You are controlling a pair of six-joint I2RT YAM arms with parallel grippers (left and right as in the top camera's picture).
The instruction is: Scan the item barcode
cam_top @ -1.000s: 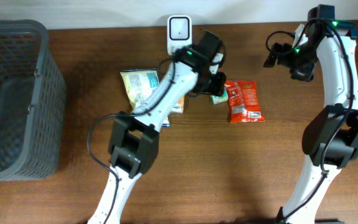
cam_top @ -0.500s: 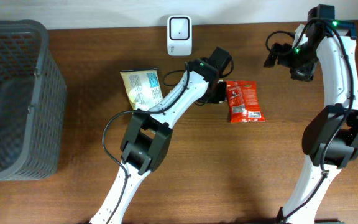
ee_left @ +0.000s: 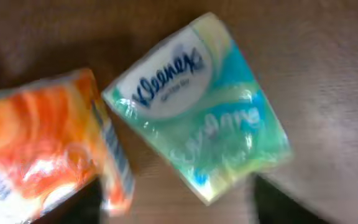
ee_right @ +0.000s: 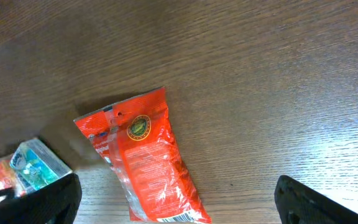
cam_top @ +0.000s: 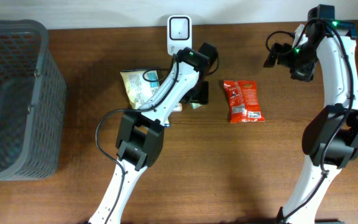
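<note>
Evidently the tissue pack [ee_left: 197,109] is the item being worked on. It is seen lying flat on the desk [cam_top: 291,174], logo side up, near the middle of the far edge and just short of the scanner [cam_top: 179,34], which is stood at that edge. No barcode can be made out on the upper face, so it is judged that the pack must be lifted and turned before a scan can be taken.

The left gripper [ee_left: 180,205] is held directly above the pack with its fingers spread, one to either side of the pack's near end. Nothing is pinched, though blur hides whether the wrapper is touched. The pose is read as a straddle, with the jaws opening after the pack has just been let go.

An orange packet [ee_left: 42,149] is lodged close against one side of the pack; contact cannot be told. Little room is left for a finger there. A yellow packet [cam_top: 140,87] lies further toward the left edge, and a red packet [cam_top: 243,101] is set apart toward the right.

The right gripper [ee_right: 178,202] is held high near the far right corner, jaws wide and empty, presumably parked clear of the work. A basket [cam_top: 48,74] is placed at the left edge, probably for scanned goods.
</note>
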